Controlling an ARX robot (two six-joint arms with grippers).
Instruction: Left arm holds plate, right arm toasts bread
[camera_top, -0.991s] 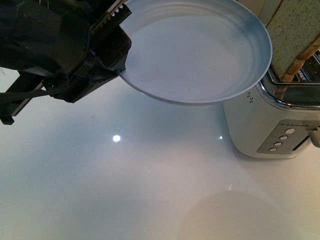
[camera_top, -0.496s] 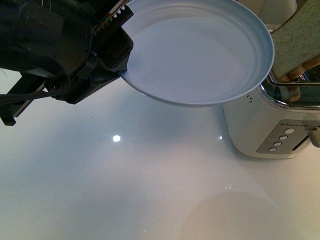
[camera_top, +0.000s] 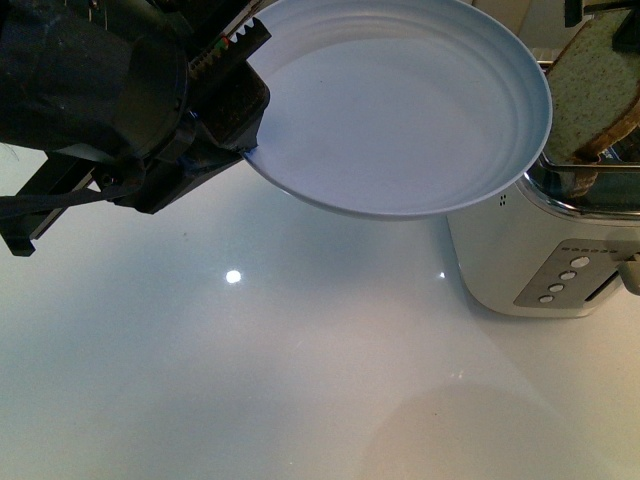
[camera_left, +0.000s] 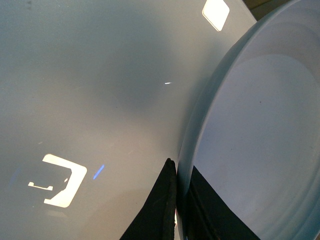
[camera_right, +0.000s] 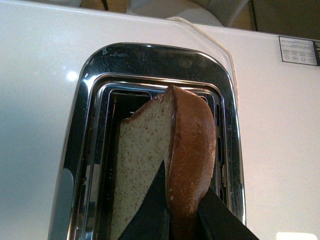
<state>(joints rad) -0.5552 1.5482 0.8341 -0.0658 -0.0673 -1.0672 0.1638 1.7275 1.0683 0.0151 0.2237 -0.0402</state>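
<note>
My left arm (camera_top: 100, 90), bulky and black, fills the upper left of the front view. My left gripper (camera_left: 177, 200) is shut on the rim of the pale blue-grey plate (camera_top: 400, 100) and holds it empty above the table, next to the toaster. In the left wrist view the plate (camera_left: 260, 140) fills the right side. My right gripper (camera_right: 182, 210) is shut on the crust of the bread (camera_right: 190, 150). The slice (camera_top: 595, 90) stands on edge, partly down in the toaster's slot (camera_right: 107, 165).
A silver toaster (camera_top: 530, 260) with a row of buttons stands at the right of the glossy white table (camera_top: 250, 380). Its chrome-rimmed top (camera_right: 160, 52) holds wire guides. The plate's far edge hangs close to the toaster and the bread.
The plate and left arm have edged slightly right and down. The bread has shifted down at the toaster, and a dark part of my right gripper now shows at the top right.
</note>
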